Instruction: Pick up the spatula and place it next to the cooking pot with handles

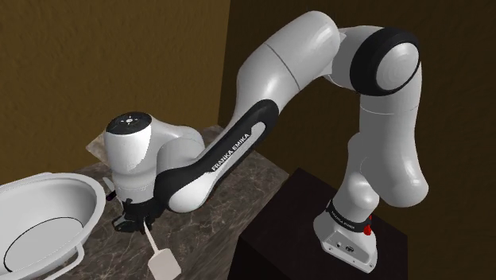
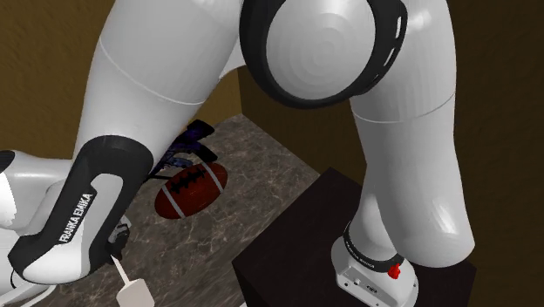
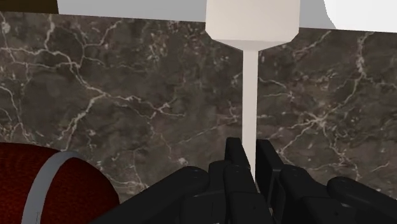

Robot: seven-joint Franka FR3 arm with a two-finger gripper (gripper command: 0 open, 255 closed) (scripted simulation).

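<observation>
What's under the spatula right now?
Dark veined countertop lies beneath the spatula, which the claw clasps by its handle. The patch directly under the blade is covered, so whether it touches the surface cannot be seen.

The shoulder view looks down from beside and behind the stand (image 1: 290, 219), which sits at its lower right, across the marble bench (image 1: 211, 243) toward the far brown wall (image 1: 79, 56). The second exterior view faces much the same way but sits nearer and lower, tight against the arm (image 2: 174, 61). Both share the stand, the bench's right edge and the spatula (image 1: 163, 261). The wrist view looks along the jaws, close above the bench.
</observation>
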